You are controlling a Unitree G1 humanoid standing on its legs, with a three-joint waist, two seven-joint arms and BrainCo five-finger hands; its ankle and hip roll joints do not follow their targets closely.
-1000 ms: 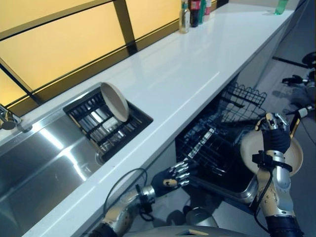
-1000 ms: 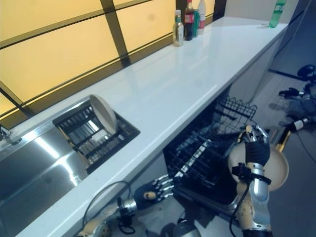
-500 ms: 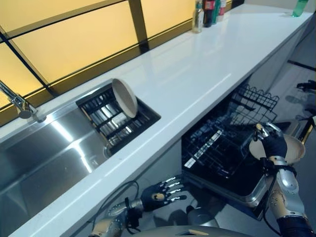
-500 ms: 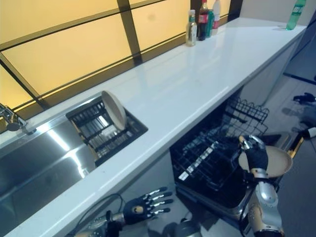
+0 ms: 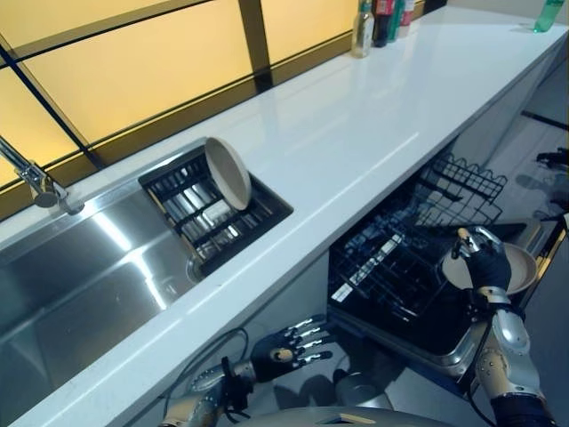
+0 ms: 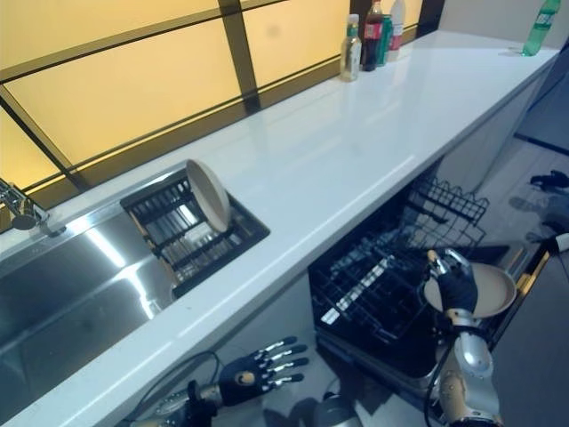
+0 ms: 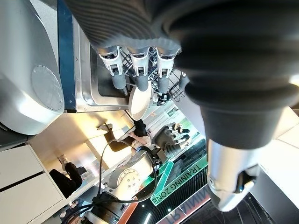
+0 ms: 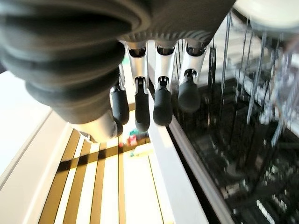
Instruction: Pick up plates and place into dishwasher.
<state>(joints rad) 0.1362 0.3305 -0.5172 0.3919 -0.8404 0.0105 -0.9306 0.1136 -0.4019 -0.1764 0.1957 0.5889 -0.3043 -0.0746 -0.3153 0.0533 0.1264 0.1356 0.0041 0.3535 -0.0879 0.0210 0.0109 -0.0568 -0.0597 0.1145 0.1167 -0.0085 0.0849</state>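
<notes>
My right hand [image 5: 485,264] is shut on the rim of a cream plate [image 5: 522,268], which it holds nearly flat above the right side of the open dishwasher's lower rack [image 5: 391,262]. The right wrist view shows curled fingers [image 8: 161,100] over the rack wires, with the plate's edge [image 8: 268,9] in a corner. A second cream plate [image 5: 228,173] stands on edge in the black drying rack [image 5: 209,213] set in the sink. My left hand [image 5: 286,345] hangs open below the counter's edge, fingers spread. In the left wrist view its straight fingers [image 7: 140,70] point toward the held plate [image 7: 139,100].
The white counter [image 5: 356,124] runs to the far right, with bottles [image 5: 378,18] by the window and a green bottle [image 5: 549,12] at its end. A steel sink [image 5: 80,285] with a faucet [image 5: 36,182] lies left. Another wire rack [image 5: 467,178] stands behind the lower one.
My right hand has lowered the plate toward the dishwasher rack and tipped it somewhat flatter. My left hand has drawn back under the counter with fingers spread. The camera shifted.
</notes>
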